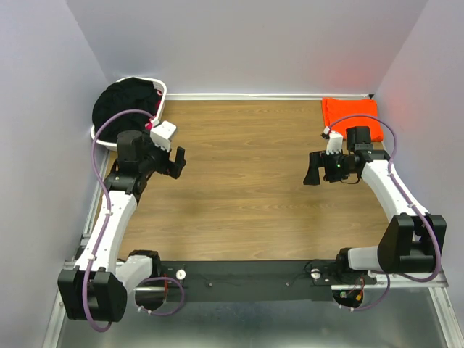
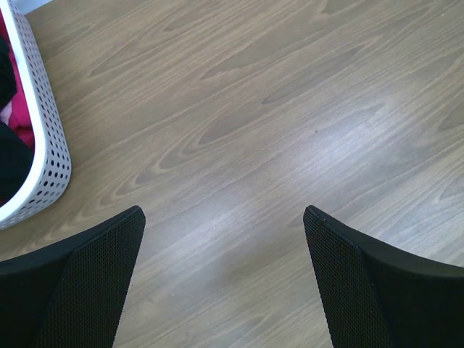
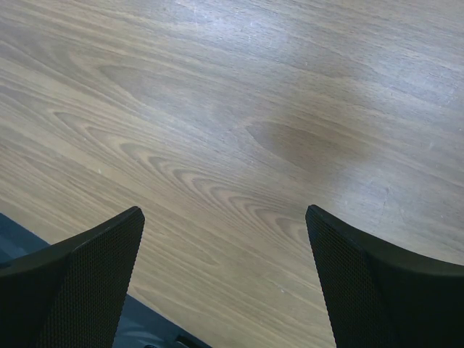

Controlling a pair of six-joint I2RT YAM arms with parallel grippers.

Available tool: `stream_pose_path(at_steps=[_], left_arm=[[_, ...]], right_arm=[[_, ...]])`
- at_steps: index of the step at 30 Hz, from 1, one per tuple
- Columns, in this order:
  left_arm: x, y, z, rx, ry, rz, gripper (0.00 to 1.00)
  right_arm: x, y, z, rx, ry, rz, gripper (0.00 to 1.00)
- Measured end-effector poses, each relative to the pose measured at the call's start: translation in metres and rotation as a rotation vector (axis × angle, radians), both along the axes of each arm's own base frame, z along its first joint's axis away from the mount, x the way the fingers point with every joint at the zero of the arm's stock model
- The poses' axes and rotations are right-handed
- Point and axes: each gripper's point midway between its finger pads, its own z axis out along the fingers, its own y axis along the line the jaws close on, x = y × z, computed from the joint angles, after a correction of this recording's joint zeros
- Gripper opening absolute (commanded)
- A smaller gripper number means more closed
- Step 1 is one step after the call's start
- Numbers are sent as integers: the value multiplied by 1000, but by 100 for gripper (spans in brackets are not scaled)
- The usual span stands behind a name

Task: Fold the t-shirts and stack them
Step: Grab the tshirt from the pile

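A large black t-shirt (image 1: 125,103) is heaped in the white lattice basket (image 1: 164,93) at the back left. A bright orange t-shirt (image 1: 351,114) lies folded flat at the back right corner of the wooden table (image 1: 239,181). My left gripper (image 1: 176,163) hovers just right of the basket, open and empty; in the left wrist view its gripper (image 2: 223,214) frames bare wood. My right gripper (image 1: 313,169) hangs in front of the orange shirt, apart from it. In the right wrist view that gripper (image 3: 224,212) is also open, with only wood between its jaws.
The basket wall (image 2: 45,145) fills the left edge of the left wrist view, with pink cloth (image 2: 18,123) and black cloth inside. White walls close the table on three sides. The black base rail (image 1: 246,279) runs along the near edge.
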Motion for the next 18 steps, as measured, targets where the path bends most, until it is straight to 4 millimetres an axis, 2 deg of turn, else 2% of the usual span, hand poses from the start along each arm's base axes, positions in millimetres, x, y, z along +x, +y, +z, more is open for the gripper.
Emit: stream_pose_path(at_steps=[3,6,11,16,18], left_arm=[[1,0,6,1,1,1,98],[13,4,20,5,18,10,99],[63,29,71,10,-26,73,98],[138,86,147,20,-144,182,98],[161,109,162,24,-173,220,98]], right_arm=[[0,0,0,0,0,0,100],[0,0,0,0,0,0,100],[0,0,0,0,-1,0,100],[0,1,0,3,0,1,100],[1,1,-1,3,4,1,100]])
